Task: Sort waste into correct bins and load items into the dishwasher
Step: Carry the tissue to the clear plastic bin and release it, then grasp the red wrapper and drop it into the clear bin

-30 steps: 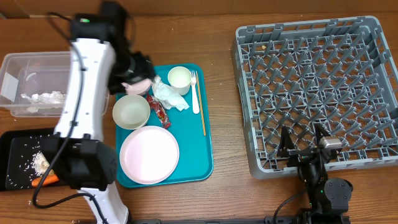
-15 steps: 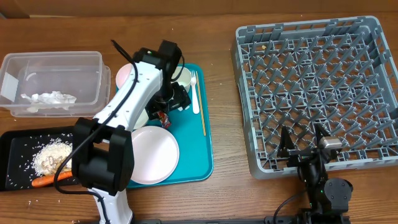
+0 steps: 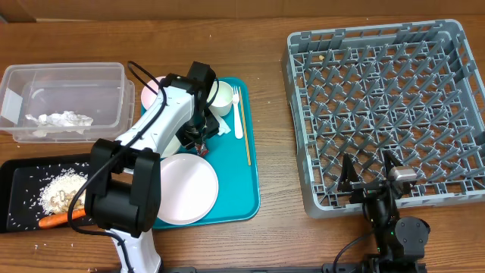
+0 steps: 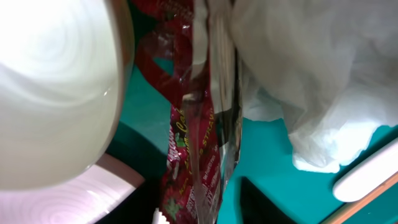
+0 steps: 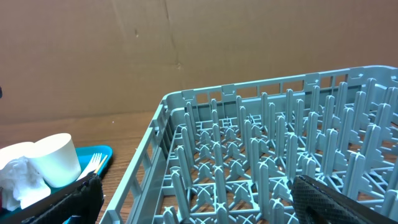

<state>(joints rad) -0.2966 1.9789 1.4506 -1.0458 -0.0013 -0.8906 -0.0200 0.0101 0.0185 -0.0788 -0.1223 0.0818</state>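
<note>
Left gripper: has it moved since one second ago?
Yes. The left gripper went rightward, from the teal tray's far left corner to the red wrapper lying further in on the tray.

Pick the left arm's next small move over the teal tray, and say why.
Probably: close the left gripper on the small red crinkly plastic wrapper and lift it straight up. The left wrist view shows the wrapper centred, lying between the round white bowl and the crumpled white paper napkin; a firm grip isn't visible yet.
</note>
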